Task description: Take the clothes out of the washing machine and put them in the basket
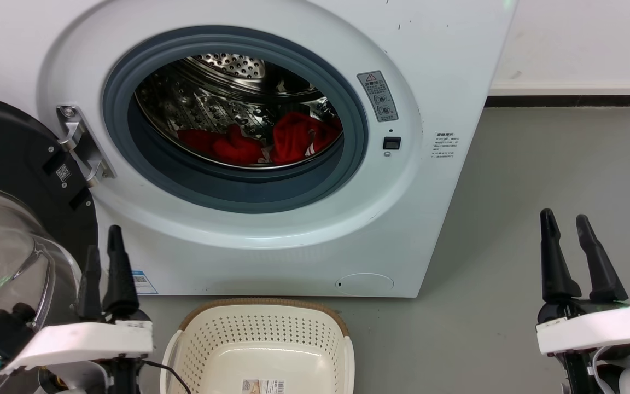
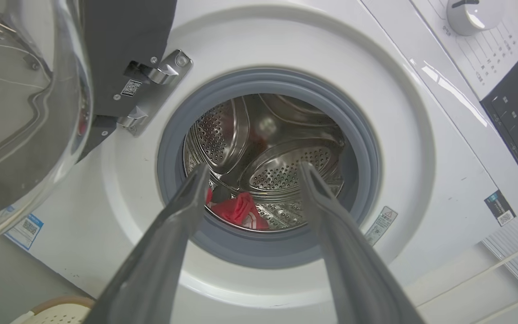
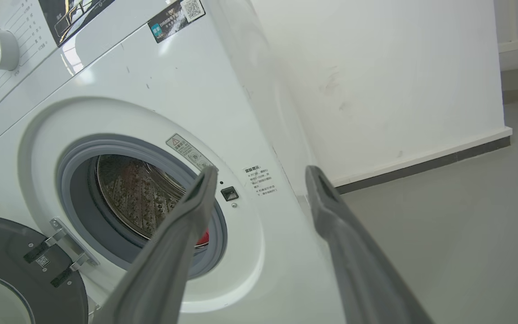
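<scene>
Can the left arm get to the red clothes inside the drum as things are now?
Probably yes. The door is swung wide open to the left and the porthole is unblocked. The left gripper, open, points toward the clothes, with nothing between them.

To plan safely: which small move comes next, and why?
Probably reach the open left claw through the round grey-rimmed porthole toward the bright red fabric clothes: they lie in the steel drum, the black-framed glass door stands open, and the cream perforated plastic basket holds none.
</scene>
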Available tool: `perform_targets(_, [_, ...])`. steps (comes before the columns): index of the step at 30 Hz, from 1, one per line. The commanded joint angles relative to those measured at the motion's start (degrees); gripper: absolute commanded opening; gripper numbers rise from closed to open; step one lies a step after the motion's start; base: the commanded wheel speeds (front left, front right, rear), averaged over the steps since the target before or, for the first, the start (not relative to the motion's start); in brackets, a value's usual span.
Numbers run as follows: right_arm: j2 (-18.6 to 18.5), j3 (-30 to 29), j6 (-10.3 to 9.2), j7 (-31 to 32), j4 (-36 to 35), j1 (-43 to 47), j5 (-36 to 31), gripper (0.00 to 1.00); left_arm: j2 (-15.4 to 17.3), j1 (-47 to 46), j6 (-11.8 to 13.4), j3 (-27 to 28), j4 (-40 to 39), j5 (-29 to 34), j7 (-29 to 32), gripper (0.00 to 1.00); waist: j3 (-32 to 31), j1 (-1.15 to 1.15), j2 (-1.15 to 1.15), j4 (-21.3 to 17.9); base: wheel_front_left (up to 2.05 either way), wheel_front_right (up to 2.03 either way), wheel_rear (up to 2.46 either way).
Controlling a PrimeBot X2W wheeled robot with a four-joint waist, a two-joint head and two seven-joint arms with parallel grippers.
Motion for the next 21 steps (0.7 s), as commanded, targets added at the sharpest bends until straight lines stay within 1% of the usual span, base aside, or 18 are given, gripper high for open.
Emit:
perform_targets(1, [-0.4, 0.1, 0.00, -0.6, -1.3, 0.0, -1.9, 1.00, 0.1, 0.2, 0.1, -0.7, -1.4, 2.0, -0.5, 1.00, 0.0, 0.00, 0.00, 0.0, 0.00, 0.00, 0.00])
perform_targets(7, [-0.4, 1.1, 0.00, -1.6, -2.5, 0.6, -7.5, 1.00, 0.1, 0.8, 1.3, -4.2, -3.1, 9.2, -1.5, 1.00, 0.1, 0.00, 0.00, -0.1, 0.00, 0.00, 0.00])
perform_targets(13, [-0.4, 1.5, 0.00, -2.5, -3.3, 1.3, -12.6, 1.00, 0.2, 1.3, 2.0, -7.5, -4.0, 16.9, -2.4, 1.00, 0.2, 0.00, 0.00, 0.0, 0.00, 0.00, 0.00])
perform_targets(21, [-0.4, 2.6, 0.00, -3.7, -3.1, 2.0, -17.9, 1.00, 0.4, 2.0, 5.6, -10.3, -4.4, 24.8, -3.7, 1.00, 0.2, 0.00, 0.00, 0.0, 0.00, 0.00, 0.00])
